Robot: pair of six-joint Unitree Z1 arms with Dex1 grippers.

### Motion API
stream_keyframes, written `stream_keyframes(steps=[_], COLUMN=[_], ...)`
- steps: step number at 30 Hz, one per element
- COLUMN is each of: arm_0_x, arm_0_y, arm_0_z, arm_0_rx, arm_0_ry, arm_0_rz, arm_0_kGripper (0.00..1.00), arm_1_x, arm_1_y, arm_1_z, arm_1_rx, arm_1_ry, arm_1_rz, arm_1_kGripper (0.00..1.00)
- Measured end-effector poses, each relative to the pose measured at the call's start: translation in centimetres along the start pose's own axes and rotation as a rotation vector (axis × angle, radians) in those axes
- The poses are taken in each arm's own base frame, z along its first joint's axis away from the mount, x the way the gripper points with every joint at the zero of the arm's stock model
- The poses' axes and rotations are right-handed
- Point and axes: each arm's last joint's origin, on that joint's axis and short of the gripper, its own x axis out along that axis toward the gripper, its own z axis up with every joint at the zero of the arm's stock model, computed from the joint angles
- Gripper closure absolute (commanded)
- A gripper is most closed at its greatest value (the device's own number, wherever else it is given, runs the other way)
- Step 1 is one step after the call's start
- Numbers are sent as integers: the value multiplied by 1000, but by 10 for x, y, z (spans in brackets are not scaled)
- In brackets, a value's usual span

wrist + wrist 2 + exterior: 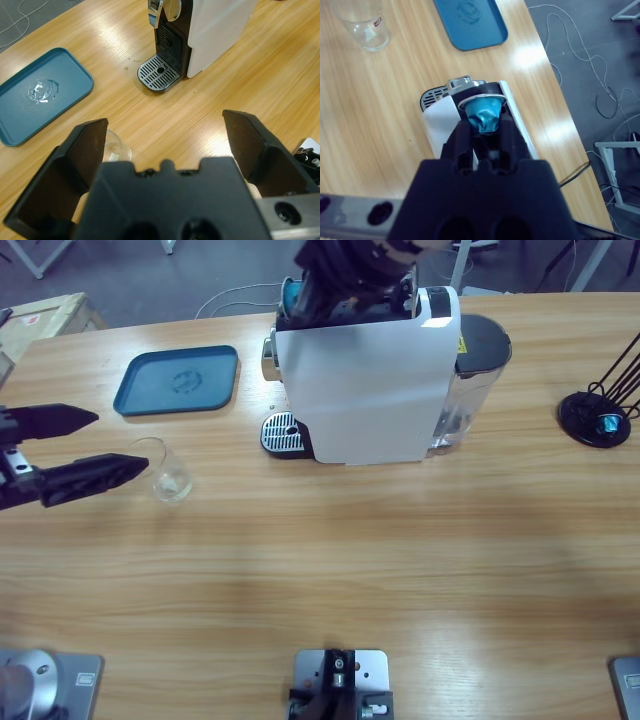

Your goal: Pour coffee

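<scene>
My left gripper (120, 443) (165, 125) stands open at the table's left end, with one jaw beside a small clear tumbler (170, 475) (116, 149) (364, 25). The tumbler is upright and looks empty; no coffee shows anywhere. The white coffee machine (370, 390) (210, 30) (437, 127) stands at the back middle, its drip grate (282, 433) (159, 73) bare. My right gripper (350, 285) (482, 127) hangs over the machine's top, shut on a shiny blue capsule (482, 114) that looks dented.
A blue tray (178, 380) (45, 95) (470, 20) lies left of the machine. A black capsule stand (597, 420) sits at the far right. The machine's water tank (470, 380) faces right. A cardboard box (40, 320) sits at the back left corner.
</scene>
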Motion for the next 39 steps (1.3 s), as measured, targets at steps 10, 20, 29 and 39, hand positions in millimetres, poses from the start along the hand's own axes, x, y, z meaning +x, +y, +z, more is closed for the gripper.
stream_keyframes(steps=[10, 20, 29, 39], arm_0_x=[1, 4, 4, 0], arm_0_y=[0, 0, 0, 1], arm_0_z=[-4, -12, -15, -15], arm_0_rx=[1, -16, -22, -25], arm_0_ry=[12, 37, 42, 27], arm_0_rz=[0, 2, 2, 1], arm_0_kGripper=[13, 13, 13, 13], arm_1_x=[0, 0, -5, -93], arm_1_y=[-6, -6, 0, 65], arm_1_z=[-3, -4, 1, -22], arm_1_rx=[10, 13, 84, 570], arm_1_ry=[8, 12, -9, -19], arm_1_rz=[-9, -7, 11, -113], arm_1_kGripper=[639, 264, 1000, 1000])
